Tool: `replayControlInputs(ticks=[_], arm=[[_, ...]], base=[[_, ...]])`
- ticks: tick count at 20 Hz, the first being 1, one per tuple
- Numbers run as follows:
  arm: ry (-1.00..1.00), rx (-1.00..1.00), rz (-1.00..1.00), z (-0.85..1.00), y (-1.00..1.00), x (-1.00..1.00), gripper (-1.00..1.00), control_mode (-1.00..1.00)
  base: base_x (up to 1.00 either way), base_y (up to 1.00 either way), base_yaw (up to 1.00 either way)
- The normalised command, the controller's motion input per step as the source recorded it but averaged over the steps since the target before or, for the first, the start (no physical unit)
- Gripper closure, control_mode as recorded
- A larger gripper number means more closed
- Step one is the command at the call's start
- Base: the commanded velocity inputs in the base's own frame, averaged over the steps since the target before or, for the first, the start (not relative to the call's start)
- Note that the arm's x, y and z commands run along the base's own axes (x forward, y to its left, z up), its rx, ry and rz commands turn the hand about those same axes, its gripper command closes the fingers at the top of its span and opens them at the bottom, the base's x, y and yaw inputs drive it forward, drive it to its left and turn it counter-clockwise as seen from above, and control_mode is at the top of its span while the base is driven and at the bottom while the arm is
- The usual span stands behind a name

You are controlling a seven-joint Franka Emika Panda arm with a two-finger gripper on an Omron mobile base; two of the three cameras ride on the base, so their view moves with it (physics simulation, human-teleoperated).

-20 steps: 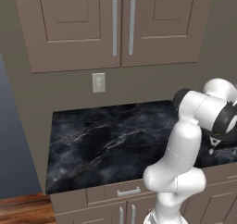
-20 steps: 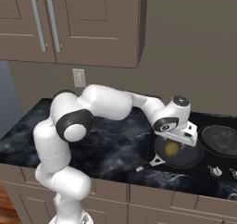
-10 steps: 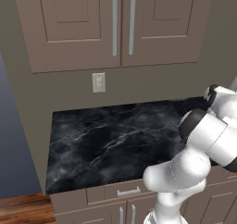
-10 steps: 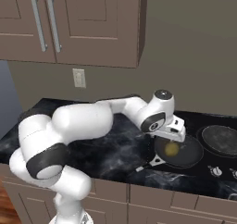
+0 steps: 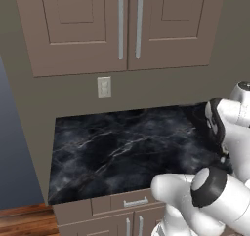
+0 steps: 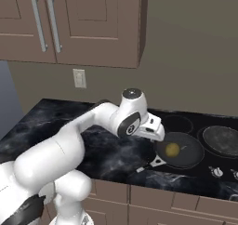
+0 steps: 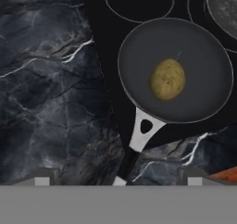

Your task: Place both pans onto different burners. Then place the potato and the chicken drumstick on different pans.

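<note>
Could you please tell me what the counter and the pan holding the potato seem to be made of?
The counter looks like polished black marble: white veins and a soft sheen. The pan holding the potato looks like dark matte-coated metal, with a bare silvery bracket at the handle; the exact material cannot be told.

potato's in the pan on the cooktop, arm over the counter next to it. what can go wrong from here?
1. The black pan has its short handle sticking off the cooktop edge over the marble counter; a low sweep of the arm could clip it and shift pan and potato.
2. The second pan sits on the neighbouring burner close by, so reaching it risks bumping the first.
3. An orange-red sliver, possibly the drumstick, is barely visible at the hand view's edge; its position is uncertain.
</note>
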Motion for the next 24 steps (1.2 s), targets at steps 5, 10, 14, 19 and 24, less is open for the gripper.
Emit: replayControlInputs(ticks=[5,10,14,19,24], arm=[[0.00,0.05,0.00,0.38,0.47,-0.21,-1.00,-1.00],[0.00,0.05,0.00,0.46,0.49,-0.13,-1.00,-1.00],[0.00,0.05,0.01,0.22,0.24,-0.26,-1.00,-1.00],[0.00,0.04,0.07,0.05,0.22,-0.28,-1.00,-1.00],[-0.02,0.00,0.04,0.00,0.54,-0.34,-1.00,-1.00]], base=[[0.00,0.00,0.00],[0.00,0.00,0.00],[0.00,0.00,0.00],[0.00,0.00,0.00],[0.00,0.00,0.00]])
